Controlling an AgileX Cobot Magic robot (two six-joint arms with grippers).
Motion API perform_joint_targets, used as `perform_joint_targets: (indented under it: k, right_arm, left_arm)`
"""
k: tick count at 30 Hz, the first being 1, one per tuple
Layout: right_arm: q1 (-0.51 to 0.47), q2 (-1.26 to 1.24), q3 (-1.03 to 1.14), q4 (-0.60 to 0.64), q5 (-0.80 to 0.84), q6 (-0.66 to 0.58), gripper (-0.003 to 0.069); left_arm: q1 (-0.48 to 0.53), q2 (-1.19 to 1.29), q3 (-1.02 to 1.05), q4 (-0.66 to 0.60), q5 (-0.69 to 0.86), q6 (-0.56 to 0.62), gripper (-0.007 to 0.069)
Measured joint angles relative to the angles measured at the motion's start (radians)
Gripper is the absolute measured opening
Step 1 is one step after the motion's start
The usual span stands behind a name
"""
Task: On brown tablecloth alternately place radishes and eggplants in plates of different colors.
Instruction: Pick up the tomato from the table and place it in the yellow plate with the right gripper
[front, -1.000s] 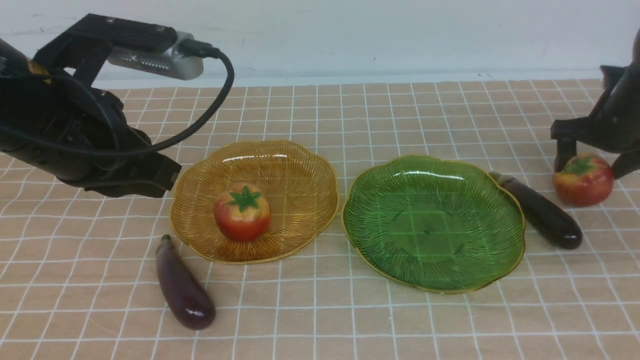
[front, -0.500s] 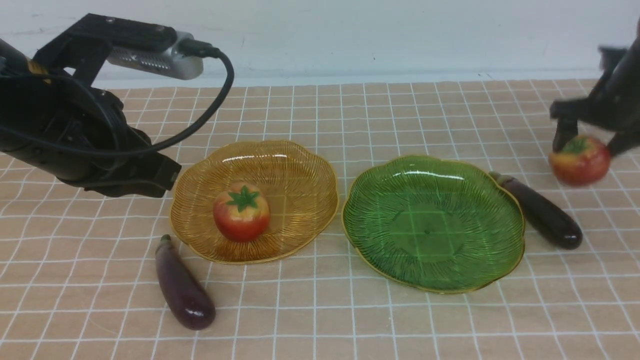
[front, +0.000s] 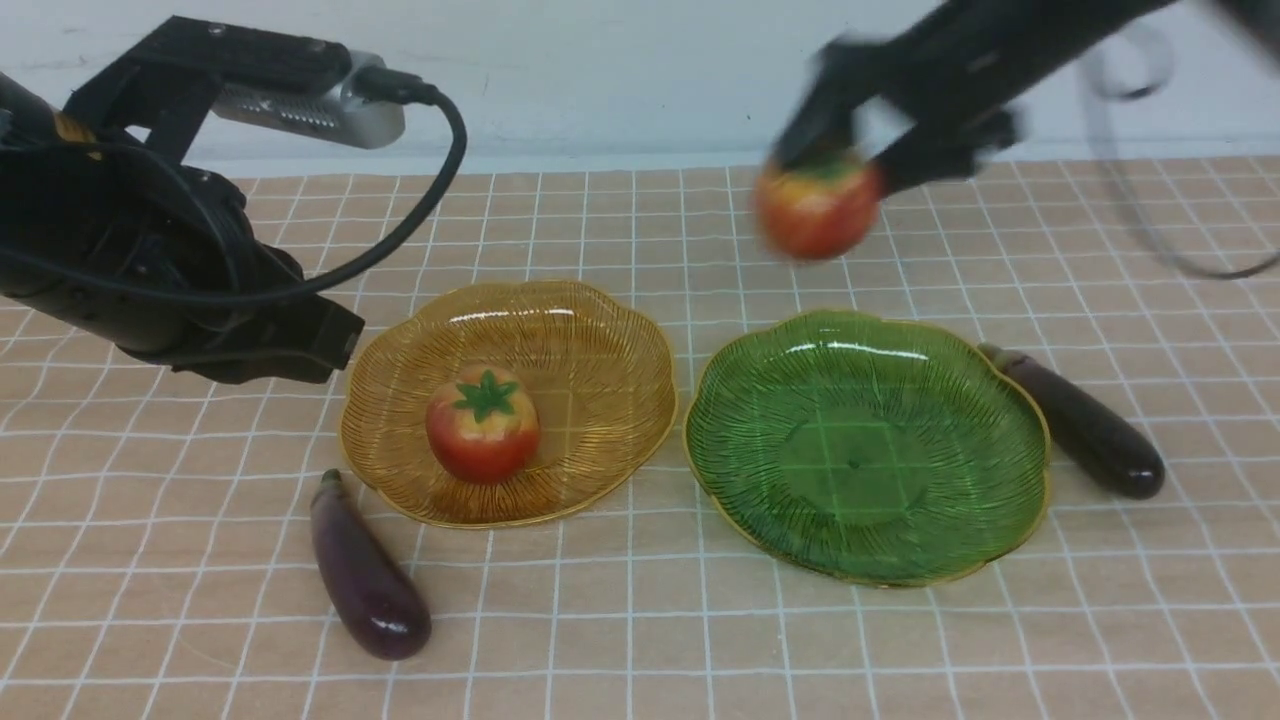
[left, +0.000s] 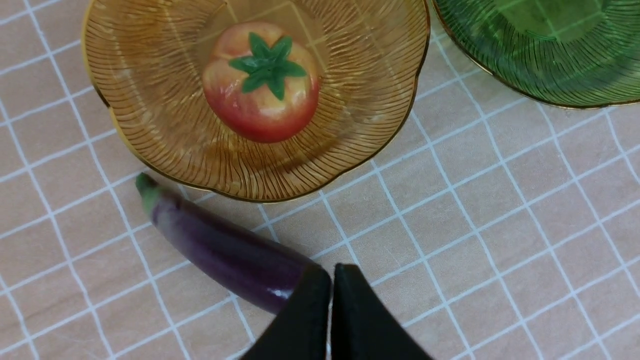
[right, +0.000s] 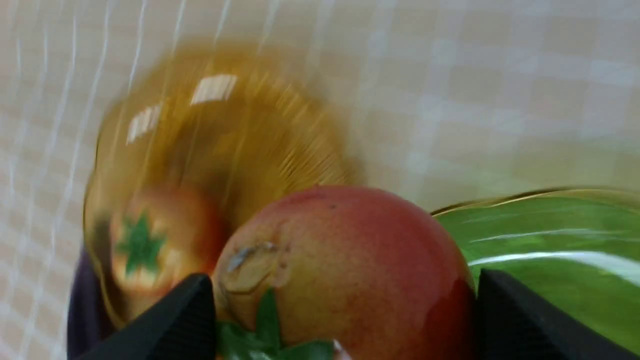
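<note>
A tomato (front: 817, 212) is pinched aloft by the right gripper (front: 850, 160) beyond the green plate (front: 860, 450); a second tomato (front: 483, 437) is seen resting in the amber plate (front: 600, 370). The left gripper (left: 331, 305) is pressed together near an eggplant (left: 225, 252).

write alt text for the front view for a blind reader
The right hand, motion-blurred, holds a red tomato in the air near the empty green plate. A second tomato sits in the amber plate beside it, on a tan grid tablecloth. One dark eggplant lies by the amber plate, another eggplant by the green plate; the left hand hovers at left.
</note>
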Motion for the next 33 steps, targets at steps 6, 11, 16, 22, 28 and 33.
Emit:
perform_joint_targets:
  k: [6, 11, 16, 22, 28, 33]
  right_arm:
    - [0.237, 0.128, 0.001, -0.046, -0.104, -0.011, 0.0609]
    - [0.285, 0.189, 0.002, -0.084, -0.168, 0.009, 0.0609]
    - [0.291, 0.201, -0.003, -0.149, -0.167, 0.058, 0.0672]
    - [0.292, 0.201, -0.099, -0.165, -0.065, 0.056, 0.0689]
    - [0.274, 0.107, -0.243, -0.372, 0.008, 0.094, 0.0513]
    - [0.212, -0.143, -0.017, -0.537, 0.009, 0.080, 0.0117]
  left_arm:
    - [0.000, 0.000, 0.000, 0.001, 0.030, 0.000, -0.0003]
    - [0.000, 0.000, 0.000, 0.006, 0.061, 0.000, -0.0003]
    - [0.000, 0.000, 0.000, 0.007, 0.080, 0.000, -0.0003]
    - [0.000, 0.000, 0.000, 0.007, 0.086, 0.000, -0.0003]
    - [0.000, 0.000, 0.000, 0.007, 0.127, 0.000, -0.0003]
    - [0.000, 0.000, 0.000, 0.007, 0.143, 0.000, -0.0003]
